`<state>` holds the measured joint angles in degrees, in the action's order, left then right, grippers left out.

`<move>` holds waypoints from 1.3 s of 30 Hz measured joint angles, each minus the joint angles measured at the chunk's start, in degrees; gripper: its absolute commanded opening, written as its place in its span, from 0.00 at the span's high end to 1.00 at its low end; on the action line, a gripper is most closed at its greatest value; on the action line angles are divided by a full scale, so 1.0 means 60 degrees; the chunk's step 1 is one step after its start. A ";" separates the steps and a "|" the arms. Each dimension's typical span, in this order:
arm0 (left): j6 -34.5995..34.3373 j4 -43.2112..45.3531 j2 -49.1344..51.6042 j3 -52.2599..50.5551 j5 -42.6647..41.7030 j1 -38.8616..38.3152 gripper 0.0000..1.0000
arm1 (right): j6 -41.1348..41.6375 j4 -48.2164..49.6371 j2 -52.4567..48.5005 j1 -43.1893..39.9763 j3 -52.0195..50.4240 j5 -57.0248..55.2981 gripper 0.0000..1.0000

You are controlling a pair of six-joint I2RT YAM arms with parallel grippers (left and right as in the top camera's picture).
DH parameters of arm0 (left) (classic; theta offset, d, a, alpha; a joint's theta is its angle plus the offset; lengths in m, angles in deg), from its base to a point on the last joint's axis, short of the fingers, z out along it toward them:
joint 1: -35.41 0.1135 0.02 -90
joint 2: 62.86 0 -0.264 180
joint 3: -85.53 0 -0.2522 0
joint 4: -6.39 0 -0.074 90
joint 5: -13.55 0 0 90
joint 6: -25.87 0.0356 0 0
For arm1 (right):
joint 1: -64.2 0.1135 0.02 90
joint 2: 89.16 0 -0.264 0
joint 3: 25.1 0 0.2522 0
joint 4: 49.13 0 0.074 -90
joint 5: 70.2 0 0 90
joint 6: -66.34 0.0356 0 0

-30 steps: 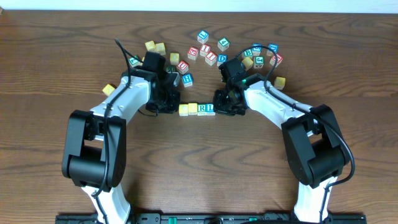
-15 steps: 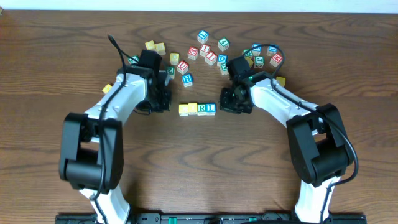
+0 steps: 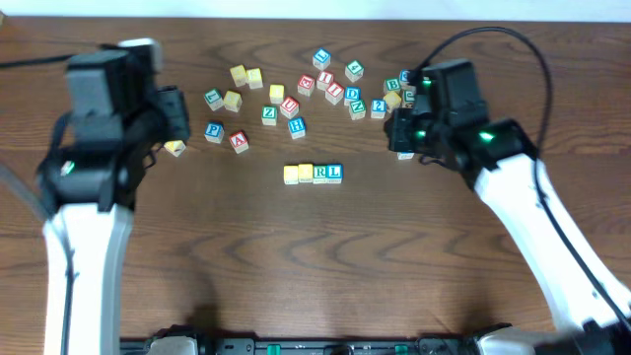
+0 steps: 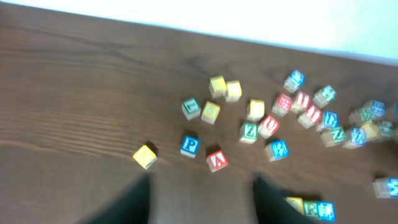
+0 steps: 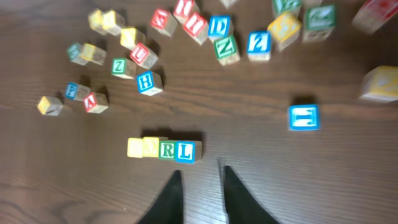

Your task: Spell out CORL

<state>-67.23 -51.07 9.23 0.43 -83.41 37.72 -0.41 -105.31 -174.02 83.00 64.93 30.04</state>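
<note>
A row of four letter blocks (image 3: pixel 313 174) lies mid-table: two yellow blocks, a green R and a blue L, touching side by side. The row also shows in the right wrist view (image 5: pixel 164 149) and at the bottom right of the left wrist view (image 4: pixel 309 208). My left gripper (image 3: pixel 170 114) is raised at the far left, well away from the row; its fingers (image 4: pixel 202 200) are wide apart and empty. My right gripper (image 3: pixel 399 130) is raised to the right of the row; its fingers (image 5: pixel 201 177) are a little apart and empty.
Several loose letter blocks lie scattered behind the row (image 3: pixel 333 87). A blue H (image 3: pixel 296 125), a blue P (image 3: pixel 213 130), a red A (image 3: pixel 238 140) and a yellow block (image 3: pixel 175 148) lie nearer. A lone blue block (image 5: pixel 303 117) sits right of the row.
Both arms have lifted and drawn back from the row, the left toward the far left, the right toward the far right. The four-block row has stayed in place.
</note>
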 measured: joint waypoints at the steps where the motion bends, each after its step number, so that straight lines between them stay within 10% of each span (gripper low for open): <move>1: 0.0051 -0.0022 -0.0186 0.0000 0.0011 0.0062 0.03 | -0.0142 -0.0113 0.0361 -0.0069 0.0000 -0.0040 0.67; 3: 0.0018 -0.0098 -0.0663 0.0000 0.0011 0.0189 0.03 | -0.0313 -0.0331 0.0816 -0.0149 -0.0004 -0.0076 0.45; 5: 0.0000 -0.0204 -0.0976 0.0000 0.0011 0.0240 0.03 | -0.0466 -0.0499 0.1326 -0.0222 -0.0004 -0.0117 0.01; 39: -0.0007 -0.0659 -0.1220 0.0000 0.0007 0.0244 0.02 | -0.1064 -0.0044 0.3304 -0.0845 -0.0215 -0.2881 0.01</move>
<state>-67.27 -55.03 1.91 0.43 -83.37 39.18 -6.79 -105.57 -154.20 77.93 63.64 12.75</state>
